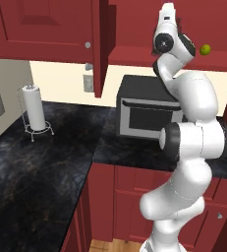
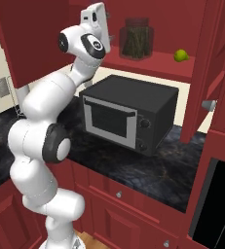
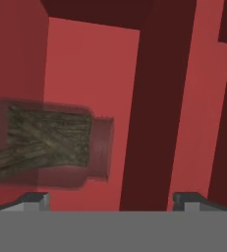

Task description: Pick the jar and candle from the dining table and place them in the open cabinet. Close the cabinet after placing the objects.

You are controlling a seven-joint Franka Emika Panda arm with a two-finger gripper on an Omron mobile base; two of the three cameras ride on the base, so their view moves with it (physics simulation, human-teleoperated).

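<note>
My gripper (image 3: 110,198) is spread wide with nothing between its fingertips, raised up in front of the open cabinet (image 2: 148,65). The jar (image 2: 136,39) stands upright on the cabinet's red inner shelf, apart from my fingers; through my hand view it appears sideways, left of centre. A small green ball (image 2: 181,56) sits on the same shelf, right of the jar, above the black microwave (image 2: 128,114).

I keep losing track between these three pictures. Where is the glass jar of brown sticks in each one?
Left base view: I can't pick it out; the arm stands in front of that shelf.
Right base view: jar upright on the cabinet shelf, top centre.
Hand view: jar at left, looking sideways because the camera is rolled.
Shared landmark: the green ball, in both base views.
</note>
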